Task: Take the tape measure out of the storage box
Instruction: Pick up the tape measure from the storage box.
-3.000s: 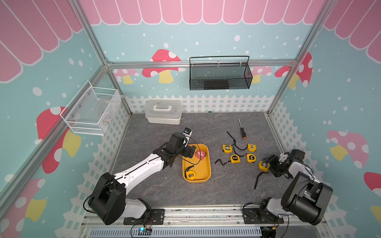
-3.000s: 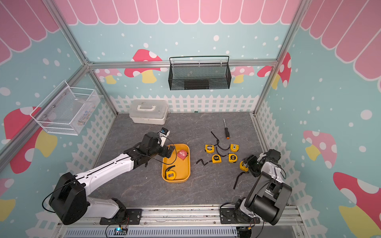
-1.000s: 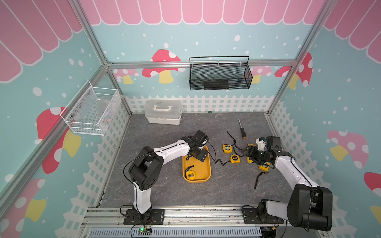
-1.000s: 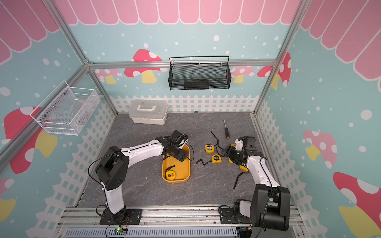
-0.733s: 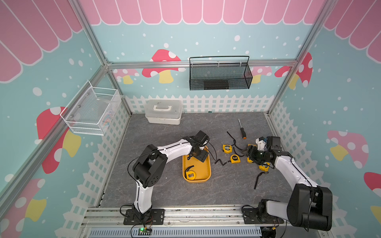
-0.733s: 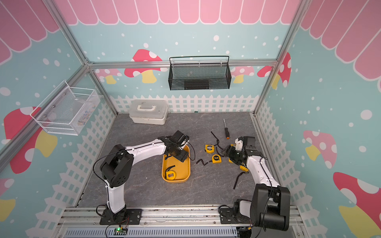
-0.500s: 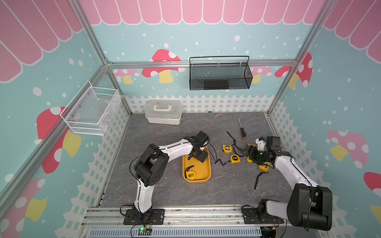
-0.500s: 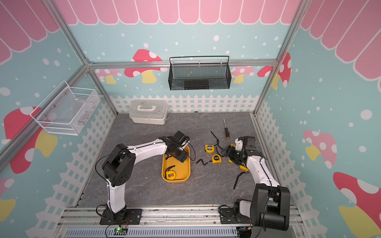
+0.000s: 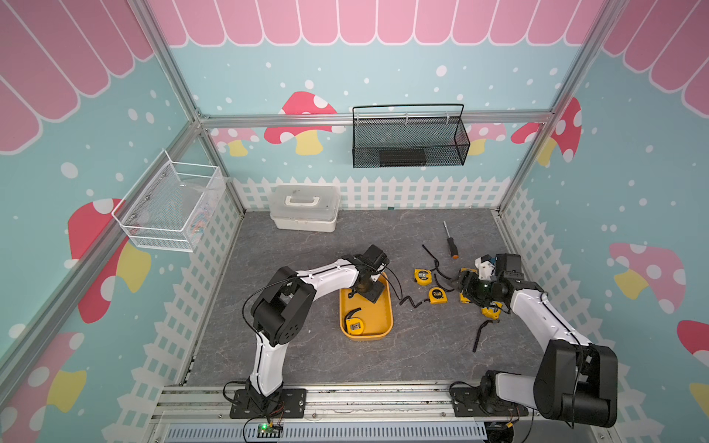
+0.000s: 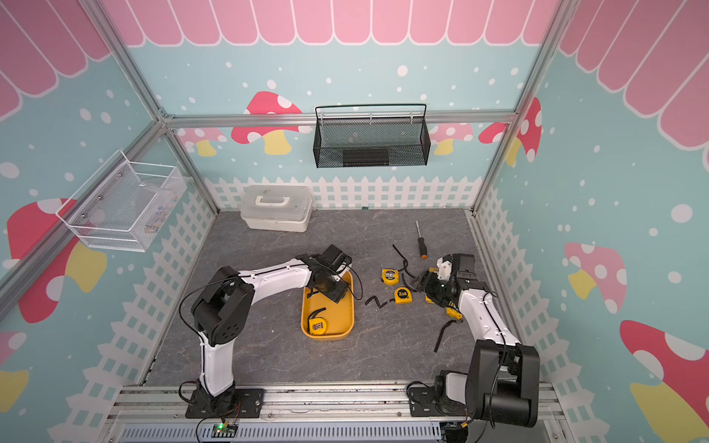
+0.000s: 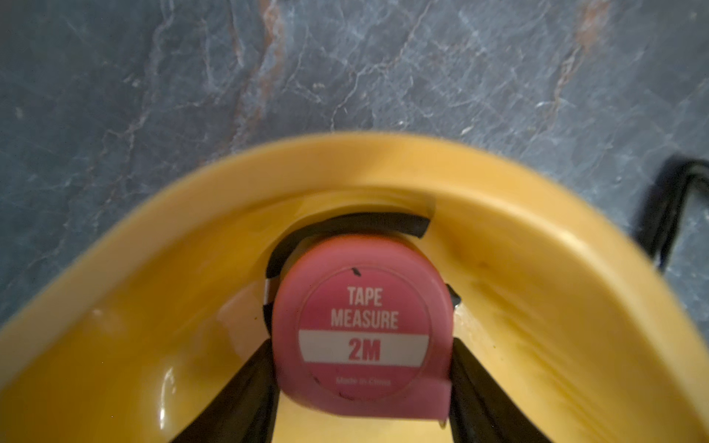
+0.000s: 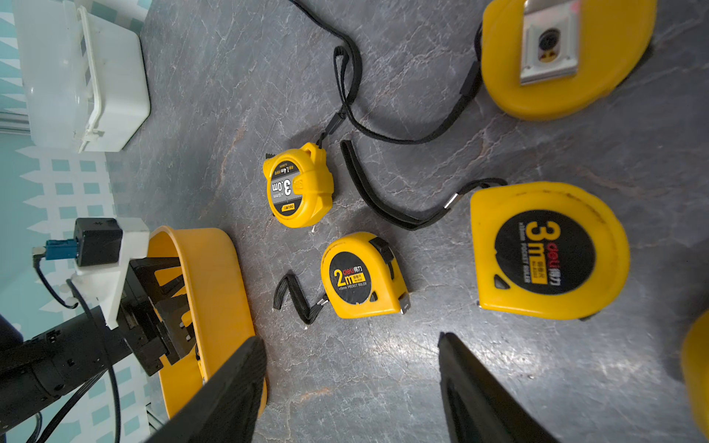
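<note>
Pink tape measure point(image 11: 362, 307) lies flat, label up, at the far end of the yellow tray point(image 9: 375, 312), close against the curved end wall, with its black strap point(image 11: 345, 226) tucked in between. The left claw point(image 11: 362, 343) reaches down into the tray and clenches the pink tape measure, pressed against both its sides. A yellow tape measure point(image 9: 355, 326) sits at the tray's near end, apart from that claw. Out on the grey table point(image 9: 307, 345), right of the tray, lie other tape measures point(image 12: 362, 276) among loose straps point(image 12: 380, 207). The right claw point(image 12: 349, 339) hangs above them, jaws spread wide — nothing between.
</note>
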